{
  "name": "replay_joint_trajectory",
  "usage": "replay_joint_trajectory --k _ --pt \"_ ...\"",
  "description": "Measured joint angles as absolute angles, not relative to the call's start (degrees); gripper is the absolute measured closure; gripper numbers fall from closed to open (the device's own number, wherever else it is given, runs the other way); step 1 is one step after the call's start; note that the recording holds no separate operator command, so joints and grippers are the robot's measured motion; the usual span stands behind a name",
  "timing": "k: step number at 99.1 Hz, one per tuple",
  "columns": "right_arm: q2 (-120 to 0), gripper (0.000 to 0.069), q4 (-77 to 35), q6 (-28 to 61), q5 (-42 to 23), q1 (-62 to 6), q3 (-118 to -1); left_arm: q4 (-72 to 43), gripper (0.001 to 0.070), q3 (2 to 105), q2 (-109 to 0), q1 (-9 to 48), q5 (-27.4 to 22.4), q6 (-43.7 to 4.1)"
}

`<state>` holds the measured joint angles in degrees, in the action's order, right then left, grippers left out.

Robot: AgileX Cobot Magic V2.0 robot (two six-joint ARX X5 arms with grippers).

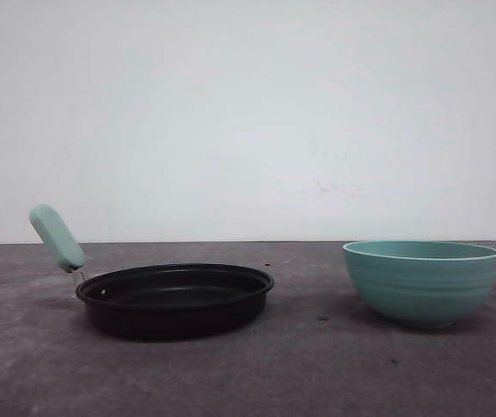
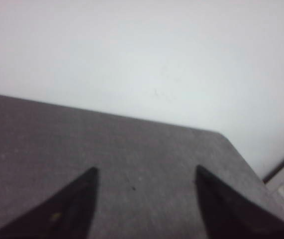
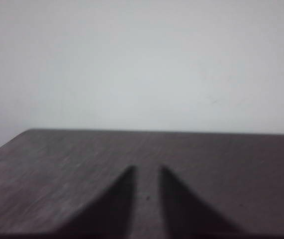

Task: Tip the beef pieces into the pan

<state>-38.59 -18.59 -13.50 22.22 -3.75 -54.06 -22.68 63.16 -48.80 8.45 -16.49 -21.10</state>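
Waiting at the start line, by the look of it: nothing has been poured yet. The pan (image 1: 175, 298) sits on the left half of the counter (image 1: 300, 373), black and shallow, its mint-green handle (image 1: 56, 237) tilting up toward the left edge, and what shows of its inside looks bare. Well apart, on the right half, stands the teal ribbed bowl (image 1: 422, 282); its rim hides the contents, so the beef pieces can't be seen, though I'd judge they sit in there.

Over bare counter, the left pincer (image 2: 144, 191) has its fingers spread wide, holding nothing. The right pincer (image 3: 146, 191) has its fingers drawn near each other with a narrow gap, also holding nothing.

Everything is left: grasp the bowl, carry it over the pan, tip it.
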Motion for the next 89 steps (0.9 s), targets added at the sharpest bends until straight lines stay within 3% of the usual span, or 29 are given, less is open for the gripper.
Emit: replay_joint_trajectory --k 13,22,37,53,89 --pt "-40.03 0.0118 -18.79 -14.0 22.41 -3.75 -54.06 -26.2 0.0197 63.16 -49.08 8.51 -16.47 -19.92" --pt "-40.95 0.0014 -19.07 -14.76 22.39 -3.75 -54.06 -30.2 0.0175 63.16 -49.39 8.49 -16.03 -18.92" --pt "-42.35 0.0008 -19.97 -15.11 22.39 -3.75 -54.08 -37.76 0.017 63.07 -50.81 8.49 -13.37 -18.61" --pt "-44.73 0.0008 -24.27 -15.25 22.39 -3.75 -54.24 -34.0 0.0169 59.44 -52.12 8.78 -13.32 -19.68" --pt "-48.03 0.0008 -34.35 -13.54 22.39 -3.75 -54.26 -23.27 0.0166 43.29 -61.28 8.75 -17.45 -32.34"
